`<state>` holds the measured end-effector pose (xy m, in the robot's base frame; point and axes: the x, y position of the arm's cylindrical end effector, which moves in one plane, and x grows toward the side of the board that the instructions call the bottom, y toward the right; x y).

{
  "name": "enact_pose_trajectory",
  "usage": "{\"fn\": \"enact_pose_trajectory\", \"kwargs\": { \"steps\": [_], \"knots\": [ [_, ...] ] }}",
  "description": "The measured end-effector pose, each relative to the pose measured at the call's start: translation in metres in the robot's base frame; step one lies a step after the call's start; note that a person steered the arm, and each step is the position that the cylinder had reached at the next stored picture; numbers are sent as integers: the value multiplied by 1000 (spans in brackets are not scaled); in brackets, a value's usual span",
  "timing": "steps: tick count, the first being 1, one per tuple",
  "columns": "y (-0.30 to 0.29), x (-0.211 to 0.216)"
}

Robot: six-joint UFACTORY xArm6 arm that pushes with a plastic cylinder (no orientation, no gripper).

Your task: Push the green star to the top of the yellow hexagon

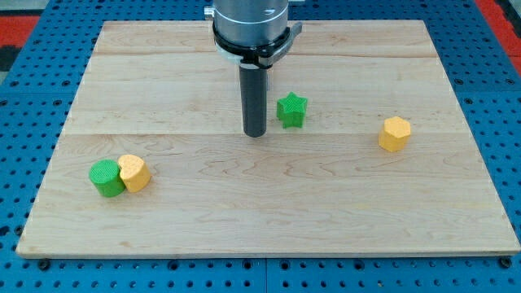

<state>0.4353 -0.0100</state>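
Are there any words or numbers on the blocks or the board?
None: no words, numbers or signs show on the board, the green star, the two yellow blocks, the green block or the rod above my tip.

Bare board btwn green star [291, 111] & yellow hexagon [395, 133], no obstacles.
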Motion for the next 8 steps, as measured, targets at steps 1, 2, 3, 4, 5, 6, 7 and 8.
{"fn": "enact_pose_trajectory", "kwargs": {
  "steps": [1, 2, 3, 4, 5, 6, 7, 8],
  "knots": [
    [1, -19],
    [-1, -48],
    [-1, -50],
    [-2, -48],
    [-2, -48],
    [0, -33],
    [17, -31],
    [76, -31]
  ]
}}
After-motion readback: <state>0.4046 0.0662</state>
